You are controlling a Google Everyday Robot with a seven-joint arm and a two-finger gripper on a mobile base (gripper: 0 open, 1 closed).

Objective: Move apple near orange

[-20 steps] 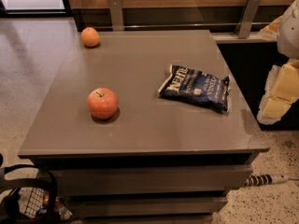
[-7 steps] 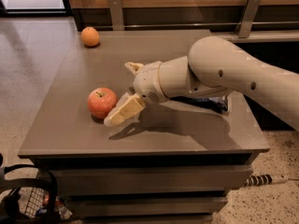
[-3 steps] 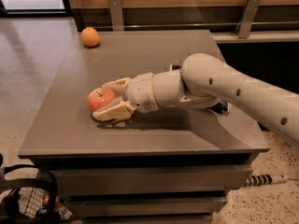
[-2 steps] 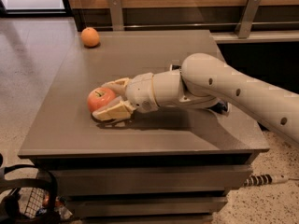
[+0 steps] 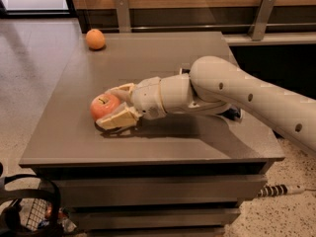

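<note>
Start at the far left corner of the surface (image 5: 163, 63): the orange (image 5: 95, 38) sits there by the back edge, exactly where it was all along. It is well apart from everything else.

Nearer the front left you find the apple (image 5: 100, 105), resting on the surface in about the spot it held before the arm came in. What has changed is around it. Two seconds ago the tool (image 5: 106, 107) was just beside the apple with its fingers spread. Now one finger (image 5: 121, 89) lies over the apple's back and top and the other lies against its near, lower side. They look clamped on the fruit, and the pose has barely altered over the last second, so you can treat the grasp as settled.

To the right, the arm (image 5: 247, 93) stretches low across the surface from the right edge, hiding most of the dark snack bag (image 5: 236, 114) behind it.

For the task, this means the reach and the grasp look done, and the carry has not begun. Your next move is probably a small lift, then a sweep back and left towards the orange. Set the apple down short of it, so you do not knock the orange off the edge.
</note>
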